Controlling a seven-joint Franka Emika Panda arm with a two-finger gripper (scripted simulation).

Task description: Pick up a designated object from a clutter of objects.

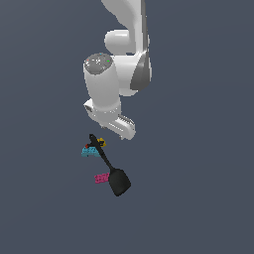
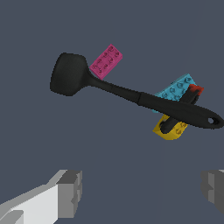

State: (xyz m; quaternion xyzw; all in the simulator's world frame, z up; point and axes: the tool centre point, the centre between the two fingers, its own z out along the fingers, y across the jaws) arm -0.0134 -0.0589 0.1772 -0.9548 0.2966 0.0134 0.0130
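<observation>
Peeking out from under the handle end of the long black plastic spatula, the tiny mustard-yellow rounded chunk touches the small cyan toy brick. The gripper hangs above with fingers spread wide — empty — and the chunk sits off toward one finger rather than between them, so the descent, I judge, needs a sideways shift first.

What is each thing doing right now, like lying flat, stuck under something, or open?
Long black plastic spatula: lying flat, its handle crossing over the small pieces.
Small mustard-yellow chunk: on the ground, partly under the spatula handle.
Cyan toy brick: partly under the handle.
Magenta toy brick: flat, beside the spatula blade.
Tiny red bit: beside the cyan brick.
Robot fingers: open, holding nothing.
</observation>
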